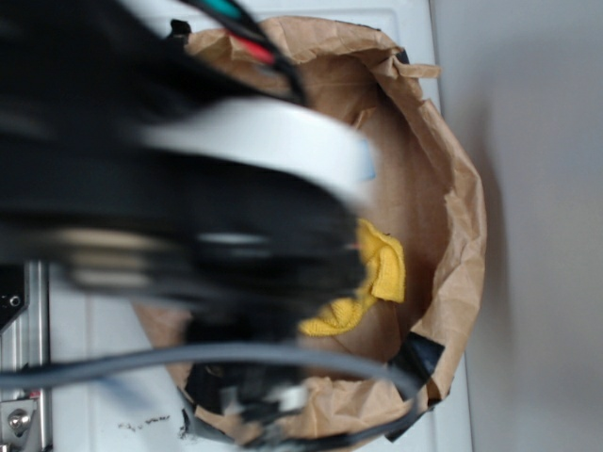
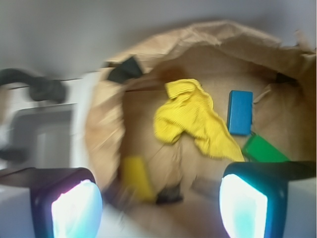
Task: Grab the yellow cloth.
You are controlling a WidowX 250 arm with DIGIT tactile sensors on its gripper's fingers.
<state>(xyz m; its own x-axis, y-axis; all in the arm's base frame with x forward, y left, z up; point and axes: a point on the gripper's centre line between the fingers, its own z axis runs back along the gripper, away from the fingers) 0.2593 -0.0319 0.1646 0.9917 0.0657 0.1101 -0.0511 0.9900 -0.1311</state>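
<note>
Container: round bin lined with crumpled brown paper [image 2: 106, 144], rim patched with black tape, standing on a white surface [image 1: 104, 330].

Contents, seen from the wrist view:
- Bright yellow terry cloth [image 2: 193, 121], rumpled and folded, lying on the paper floor near the middle of the bin. In the exterior view only part of it shows [image 1: 377, 273], the rest hidden behind the arm.
- Blue rectangular block [image 2: 239, 112], just beside the cloth's right edge.
- Green block [image 2: 262, 148], below the blue one and close to the cloth's lower corner — whether it touches the fabric cannot be told.
- Small flat yellow rigid piece [image 2: 136, 178], near the bin's left wall, well apart from the cloth; blurred.

Manipulator: black robot gripper [image 2: 158, 208] with pale, glowing finger pads [image 2: 77, 208], held above the bin. Fingers spread wide apart, nothing between them — the cloth lies beyond the fingertips, untouched. Exterior view largely blocked by the blurred black and white arm [image 1: 188, 188].
</note>
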